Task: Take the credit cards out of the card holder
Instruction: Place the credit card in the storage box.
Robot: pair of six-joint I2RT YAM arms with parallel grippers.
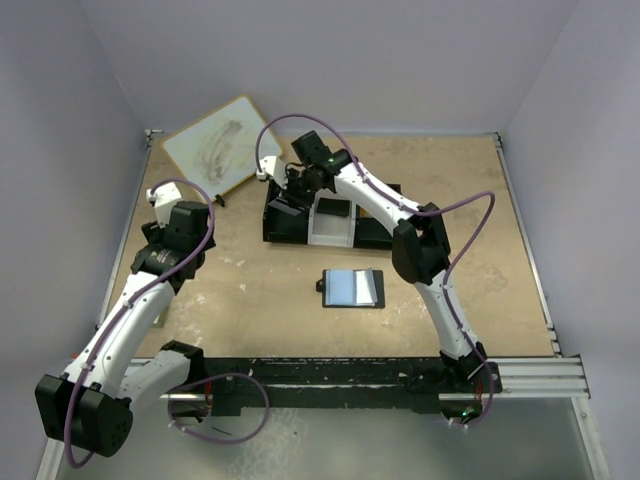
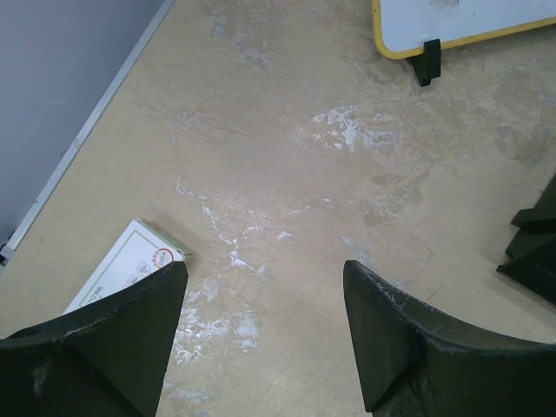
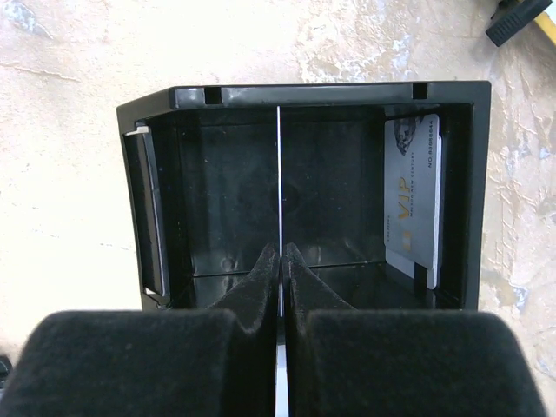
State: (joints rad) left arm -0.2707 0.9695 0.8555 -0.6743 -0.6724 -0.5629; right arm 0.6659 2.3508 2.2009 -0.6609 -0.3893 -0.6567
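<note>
The card holder [image 1: 352,288] lies open on the table's middle, pale blue-grey inside up. My right gripper [image 1: 296,186] hangs over the left black compartment of the tray [image 1: 283,228]. In the right wrist view it [image 3: 280,252] is shut on a credit card [image 3: 279,174] seen edge-on as a thin pale line. A grey "VIP" card [image 3: 412,195] leans on the compartment's right wall. A dark card [image 3: 144,213] stands at its left wall. My left gripper [image 2: 265,278] is open and empty above bare table at the left.
The black-and-white tray [image 3: 321,95] sits at the back centre. A yellow-rimmed whiteboard [image 1: 218,148] leans at the back left and shows in the left wrist view [image 2: 452,22]. A white-and-red little box [image 2: 130,265] lies by the left finger.
</note>
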